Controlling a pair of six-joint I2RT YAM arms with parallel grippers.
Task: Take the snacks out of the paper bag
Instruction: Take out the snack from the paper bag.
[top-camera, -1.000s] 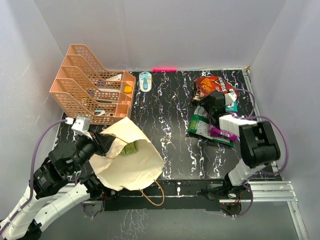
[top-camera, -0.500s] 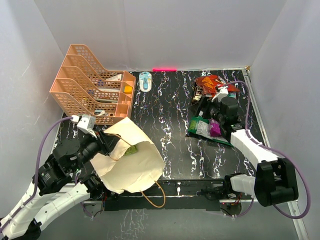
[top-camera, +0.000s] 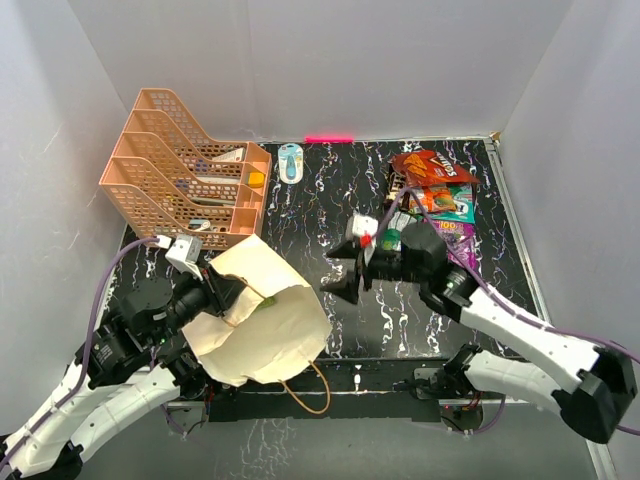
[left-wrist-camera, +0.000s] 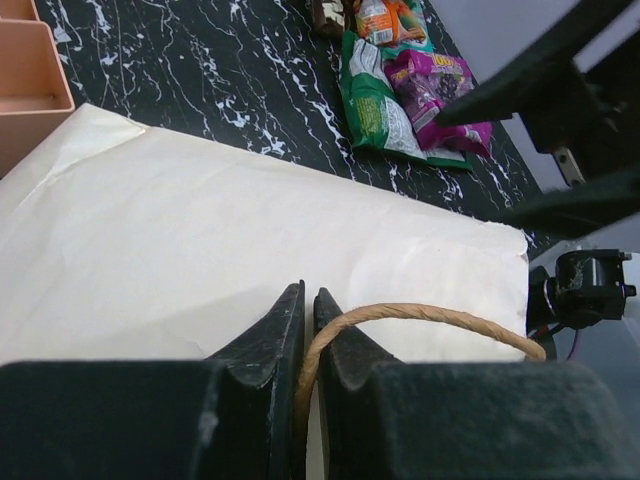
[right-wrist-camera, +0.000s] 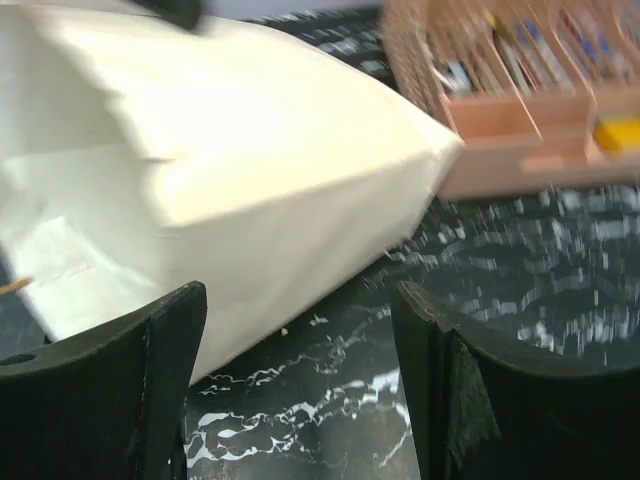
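Note:
The beige paper bag (top-camera: 268, 330) lies on its side at the front left, its mouth toward the front. My left gripper (top-camera: 222, 291) is at the mouth. In the left wrist view it (left-wrist-camera: 308, 296) is shut on the bag's brown cord handle (left-wrist-camera: 430, 314), above the bag's side (left-wrist-camera: 200, 230). A green packet (top-camera: 265, 298) shows inside the mouth. My right gripper (top-camera: 340, 270) is open and empty over the table's middle, pointing at the bag (right-wrist-camera: 220, 150). Snacks lie at the back right: an orange-red chip bag (top-camera: 430, 167), a purple pouch (left-wrist-camera: 440, 85) and a green packet (left-wrist-camera: 375, 105).
The peach tiered rack (top-camera: 185, 175) stands at the back left, just behind the bag; it also shows in the right wrist view (right-wrist-camera: 520, 90). A small blue-and-white object (top-camera: 291, 162) lies at the back centre. White walls enclose the black marbled table (top-camera: 320, 215).
My right arm has swung from the snack pile at the back right to the table's middle, jaws open toward the bag. My left gripper has shifted slightly right with the bag's handle.

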